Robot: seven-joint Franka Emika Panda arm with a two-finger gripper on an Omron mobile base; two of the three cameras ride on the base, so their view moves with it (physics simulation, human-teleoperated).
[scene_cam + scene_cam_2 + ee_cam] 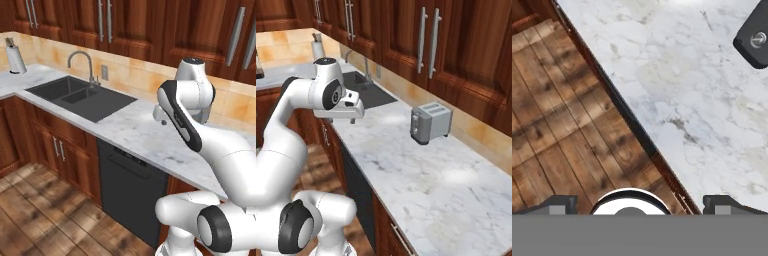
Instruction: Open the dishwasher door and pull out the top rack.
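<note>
Left base view: the dishwasher door [131, 192] is a flat matte black panel set upright and shut under the marble table [135, 131], with a long dark bar handle [131, 163] near its top edge. Reddish-brown wooden cabinets [60, 145] flank it on the left. A dark rectangular sink [82, 96] with a curved metal faucet [82, 62] is sunk into the table further left, and a paper towel roll [15, 59] stands in the far left corner. The floor is wood plank.

Right base view: the hand [352, 120] hangs over the near edge of the white veined table, above the black door [358, 187]. A boxy silver toaster [429, 122] sits to its right, well apart.

Hand view: the two dark fingertips [559, 204] stand spread wide at the bottom, nothing between them; below lie the table's edge and plank floor [557, 125].
</note>
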